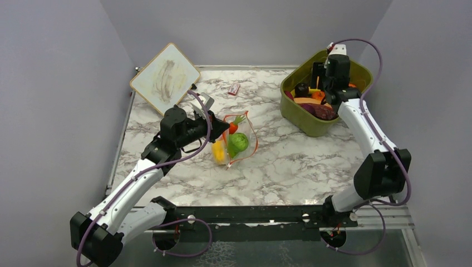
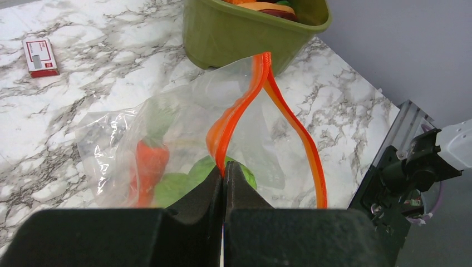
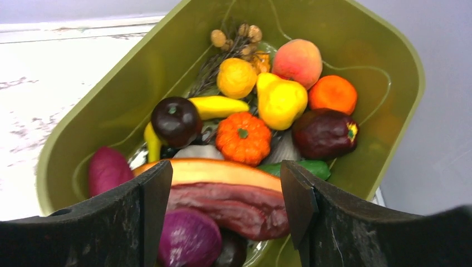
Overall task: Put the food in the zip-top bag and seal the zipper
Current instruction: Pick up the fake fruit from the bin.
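The clear zip-top bag (image 1: pixel 240 139) lies at the table's middle left, holding a green toy (image 1: pixel 237 144), a yellow one (image 1: pixel 219 151) and a carrot (image 1: pixel 233 127). My left gripper (image 2: pixel 224 173) is shut on the bag's orange-red zipper (image 2: pixel 240 105), which curls up with the mouth open. In the left wrist view the carrot (image 2: pixel 149 167) and green toy (image 2: pixel 183 181) show through the bag (image 2: pixel 111 139). My right gripper (image 3: pixel 225 186) is open and empty above the olive-green tub (image 3: pixel 384 128), over a striped meat-like toy (image 3: pixel 222 194), a purple onion (image 3: pixel 188 239) and an orange pumpkin (image 3: pixel 243 137).
The olive-green tub (image 1: pixel 303 119) sits at the back right, full of toy food. A small red-white packet (image 1: pixel 234 89) lies at the back middle, also in the left wrist view (image 2: pixel 39 57). A white board (image 1: pixel 165 78) leans at the back left corner.
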Motion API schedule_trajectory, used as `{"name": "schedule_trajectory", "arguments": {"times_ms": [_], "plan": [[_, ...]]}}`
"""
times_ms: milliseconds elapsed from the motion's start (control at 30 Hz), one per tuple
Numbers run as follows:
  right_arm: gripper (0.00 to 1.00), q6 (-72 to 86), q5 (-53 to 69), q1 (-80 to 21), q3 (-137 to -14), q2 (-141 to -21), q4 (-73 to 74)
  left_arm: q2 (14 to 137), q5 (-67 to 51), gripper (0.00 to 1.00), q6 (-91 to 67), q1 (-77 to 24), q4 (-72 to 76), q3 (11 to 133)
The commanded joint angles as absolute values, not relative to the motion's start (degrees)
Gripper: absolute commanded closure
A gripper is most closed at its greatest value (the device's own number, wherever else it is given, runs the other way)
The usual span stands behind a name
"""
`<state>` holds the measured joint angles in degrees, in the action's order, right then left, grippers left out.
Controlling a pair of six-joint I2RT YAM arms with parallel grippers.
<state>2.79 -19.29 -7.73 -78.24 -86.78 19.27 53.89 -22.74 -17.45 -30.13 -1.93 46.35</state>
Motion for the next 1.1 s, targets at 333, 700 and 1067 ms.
{"name": "schedule_trajectory", "arguments": {"times_ms": [333, 700, 1067], "plan": [[0.25, -2.83, -23.71, -1.68, -91.54, -106.81, 18.81, 52.12, -21.74, 1.0, -16.88, -30.33, -0.75, 47.22], [0.21, -2.39, -24.51, 0.78, -101.5, -118.85, 22.06, 52.96, -21.32, 1.0, -16.0, -30.35, -1.47, 47.49], [0.19, -2.29, -23.06, 2.19, -101.46, -121.09, 22.88, 53.82, -20.63, 1.0, -15.73, -30.36, -2.3, 47.99]]}}
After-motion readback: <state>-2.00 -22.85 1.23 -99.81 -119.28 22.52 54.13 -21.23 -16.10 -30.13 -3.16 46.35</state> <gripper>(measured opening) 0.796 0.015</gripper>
